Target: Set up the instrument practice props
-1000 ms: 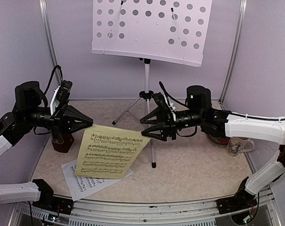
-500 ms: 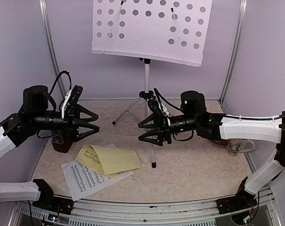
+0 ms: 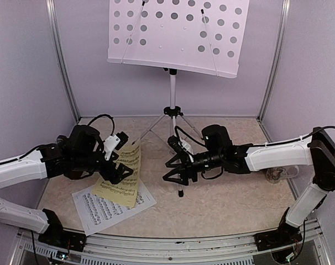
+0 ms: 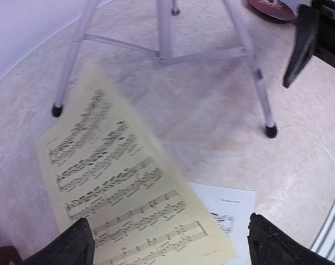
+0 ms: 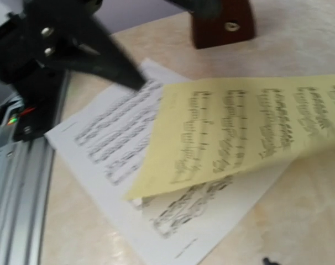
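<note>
just ahead of the gaping, empty left pincer (image 4: pixel 168 232) (right pincer (image 3: pixel 166 171) likewise) leans the yellow sheet (image 3: pixel 123 176).

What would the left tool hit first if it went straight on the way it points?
Most likely the yellow sheet, which lies right ahead of the open left tool; how far off is hard to judge.

The yellow sheet (image 4: pixel 118 182) looks blurry in the left wrist view. It covers part of the white sheet (image 3: pixel 98 212). Picture edges cut off the brown metronome (image 5: pixel 221 25) and the red dish (image 4: pixel 270 6).
</note>
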Controlling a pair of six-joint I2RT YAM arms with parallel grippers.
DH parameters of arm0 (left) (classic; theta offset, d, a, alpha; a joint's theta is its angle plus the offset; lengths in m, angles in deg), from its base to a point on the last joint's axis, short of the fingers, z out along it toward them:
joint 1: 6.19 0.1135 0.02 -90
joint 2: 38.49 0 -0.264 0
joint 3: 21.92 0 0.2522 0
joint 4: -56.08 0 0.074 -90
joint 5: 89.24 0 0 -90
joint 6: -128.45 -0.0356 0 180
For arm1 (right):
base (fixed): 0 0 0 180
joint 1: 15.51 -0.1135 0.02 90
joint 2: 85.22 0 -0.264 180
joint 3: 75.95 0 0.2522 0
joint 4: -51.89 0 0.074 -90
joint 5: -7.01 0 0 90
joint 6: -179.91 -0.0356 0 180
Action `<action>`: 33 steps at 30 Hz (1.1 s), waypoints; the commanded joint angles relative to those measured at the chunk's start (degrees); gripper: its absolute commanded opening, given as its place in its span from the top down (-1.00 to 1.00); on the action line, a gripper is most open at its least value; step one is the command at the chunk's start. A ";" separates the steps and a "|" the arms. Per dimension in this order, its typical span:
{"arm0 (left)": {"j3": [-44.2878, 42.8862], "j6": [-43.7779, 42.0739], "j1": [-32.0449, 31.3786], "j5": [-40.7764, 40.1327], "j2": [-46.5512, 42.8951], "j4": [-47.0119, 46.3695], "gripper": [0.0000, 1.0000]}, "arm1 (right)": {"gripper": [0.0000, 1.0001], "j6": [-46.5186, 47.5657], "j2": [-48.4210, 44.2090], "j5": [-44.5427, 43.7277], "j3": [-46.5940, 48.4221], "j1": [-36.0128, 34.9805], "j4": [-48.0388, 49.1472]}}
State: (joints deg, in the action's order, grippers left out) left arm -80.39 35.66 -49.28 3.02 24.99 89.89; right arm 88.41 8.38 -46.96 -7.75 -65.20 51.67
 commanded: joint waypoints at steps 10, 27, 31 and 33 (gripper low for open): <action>-3.00 22.64 21.42 1.79 20.63 -10.34 -0.97 | -0.28 -6.10 5.70 -12.67 7.20 -0.27 0.62; -4.90 29.68 24.74 -6.07 29.83 -7.65 -0.94 | 0.49 -8.77 32.59 -34.31 34.24 -7.39 -12.63; -4.60 30.01 24.81 -6.34 31.45 -8.56 -0.93 | 0.58 -8.22 37.63 -36.68 39.10 -7.52 -15.07; -4.42 30.30 24.77 -6.79 32.30 -9.00 -0.94 | 0.60 -7.50 39.44 -37.70 41.54 -7.46 -16.45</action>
State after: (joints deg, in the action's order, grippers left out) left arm -84.69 64.43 -25.10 -1.88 55.53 81.83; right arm 79.93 44.51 -80.81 29.14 -72.39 39.73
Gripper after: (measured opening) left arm 0.968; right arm 0.210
